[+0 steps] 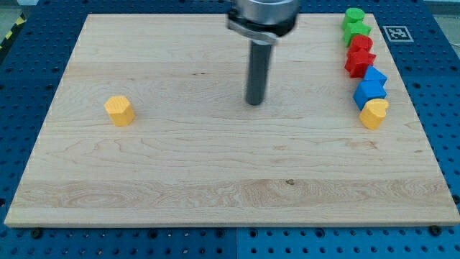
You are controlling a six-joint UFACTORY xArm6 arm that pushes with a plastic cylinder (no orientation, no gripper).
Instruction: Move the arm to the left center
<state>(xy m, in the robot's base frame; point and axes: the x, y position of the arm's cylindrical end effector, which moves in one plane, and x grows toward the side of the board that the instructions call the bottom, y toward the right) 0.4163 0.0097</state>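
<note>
I work in a robotics lab: wooden surface (215, 173) on blue perforated bench (18, 86), fiducial marker (395, 32).

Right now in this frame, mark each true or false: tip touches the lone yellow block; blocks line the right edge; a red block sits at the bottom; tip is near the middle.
1. My tip touches the lone yellow block. False: it stands apart, well toward the view's right of it.
2. Blocks line the board's right edge. True: green, red, blue, yellow.
3. A red block sits at the view's bottom. False: both are near the top right.
4. My tip is near the board's middle. True.
</note>
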